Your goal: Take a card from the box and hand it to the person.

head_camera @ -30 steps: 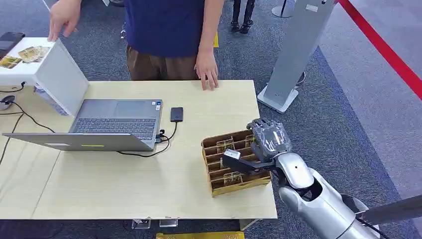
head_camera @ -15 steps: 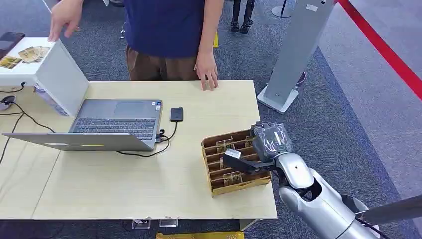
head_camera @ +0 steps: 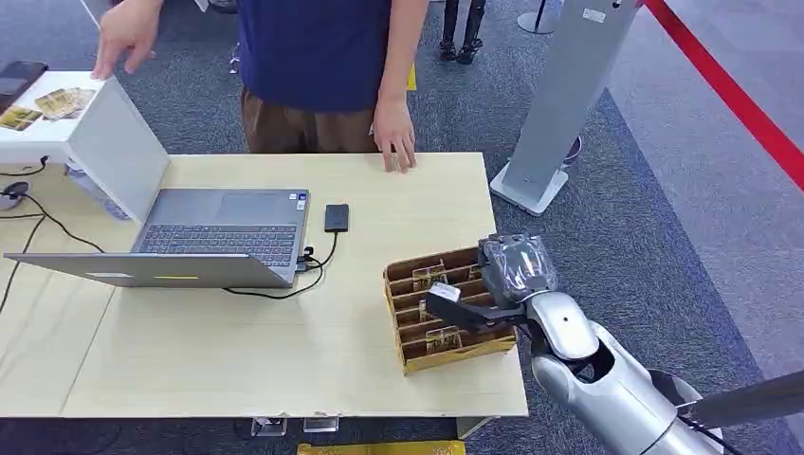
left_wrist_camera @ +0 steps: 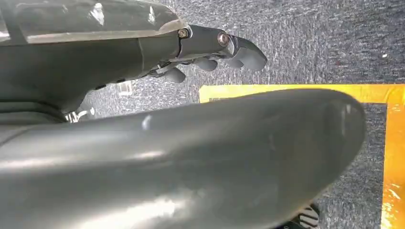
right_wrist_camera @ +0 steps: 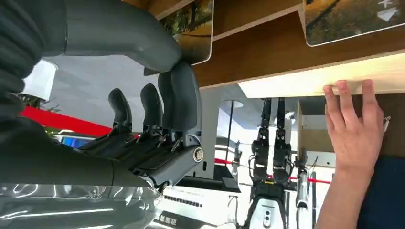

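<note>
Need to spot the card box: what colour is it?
Brown cardboard box with slotted dividers, clearest in the head view.

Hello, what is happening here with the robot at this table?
The robot's right hand is at the slotted cardboard box of cards on the table, fingers by a card; whether it grips one is unclear. A person waits opposite, one hand on the table's edge.

The right hand (head_camera: 493, 284) covers part of the box (head_camera: 417, 327); whether its fingers grip a card cannot be told.
</note>
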Controlling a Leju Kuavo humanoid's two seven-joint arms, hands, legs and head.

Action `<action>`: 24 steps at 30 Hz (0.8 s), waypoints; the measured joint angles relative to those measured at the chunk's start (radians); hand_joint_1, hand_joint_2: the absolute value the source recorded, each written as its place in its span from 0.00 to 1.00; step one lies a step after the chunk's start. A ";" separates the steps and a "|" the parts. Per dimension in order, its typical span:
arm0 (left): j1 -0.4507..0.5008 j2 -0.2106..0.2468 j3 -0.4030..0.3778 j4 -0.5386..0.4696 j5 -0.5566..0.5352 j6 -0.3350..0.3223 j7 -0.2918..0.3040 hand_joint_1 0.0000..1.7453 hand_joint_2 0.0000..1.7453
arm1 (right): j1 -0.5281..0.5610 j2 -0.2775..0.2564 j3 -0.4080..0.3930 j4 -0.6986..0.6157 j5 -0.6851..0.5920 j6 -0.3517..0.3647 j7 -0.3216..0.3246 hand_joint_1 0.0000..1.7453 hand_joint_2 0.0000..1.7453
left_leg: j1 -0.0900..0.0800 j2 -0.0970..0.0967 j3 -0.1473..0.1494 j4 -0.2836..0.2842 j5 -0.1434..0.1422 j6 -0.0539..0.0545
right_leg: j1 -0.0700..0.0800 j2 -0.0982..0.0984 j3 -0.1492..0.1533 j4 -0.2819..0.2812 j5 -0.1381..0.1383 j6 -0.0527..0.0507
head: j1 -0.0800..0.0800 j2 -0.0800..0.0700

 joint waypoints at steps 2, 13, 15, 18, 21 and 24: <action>0.000 0.000 0.000 0.000 0.000 0.000 0.000 0.00 0.00 | 0.001 0.000 0.000 0.000 -0.001 -0.001 -0.001 0.71 1.00 | 0.000 0.000 0.000 0.000 0.000 0.000 | 0.000 0.000 0.000 0.000 0.000 0.000 | 0.000 0.000; 0.000 0.001 0.000 0.000 0.000 -0.002 0.000 0.00 0.00 | 0.009 0.000 0.000 0.002 -0.016 -0.002 -0.007 0.52 1.00 | 0.000 0.000 0.000 0.000 0.000 0.000 | 0.000 0.000 0.000 0.000 0.000 0.000 | 0.000 0.000; 0.000 0.001 0.000 0.000 0.000 -0.003 0.000 0.00 0.00 | 0.010 0.000 0.000 0.004 -0.024 -0.003 -0.011 0.50 1.00 | 0.000 0.000 0.000 0.000 0.000 0.000 | 0.000 0.000 0.000 0.000 0.000 0.000 | 0.000 0.000; 0.000 0.001 0.000 0.000 0.000 -0.003 0.000 0.00 0.00 | 0.011 0.000 0.000 0.006 -0.030 -0.003 -0.015 0.39 1.00 | 0.000 0.000 0.000 0.000 0.000 0.000 | 0.000 0.000 0.000 0.000 0.000 0.000 | 0.000 0.000; 0.000 0.001 0.000 0.000 0.000 -0.003 0.000 0.00 0.00 | 0.011 0.000 0.000 0.008 -0.031 -0.003 -0.017 0.35 1.00 | 0.000 0.000 0.000 0.000 0.000 0.000 | 0.000 0.000 0.000 0.000 0.000 0.000 | 0.000 0.000; 0.000 0.001 0.000 0.000 0.000 -0.003 0.000 0.00 0.00 | 0.011 0.000 0.001 0.010 -0.033 -0.003 -0.018 0.34 1.00 | 0.000 0.000 0.000 0.000 0.000 0.000 | 0.000 0.000 0.000 0.000 0.000 0.000 | 0.000 0.000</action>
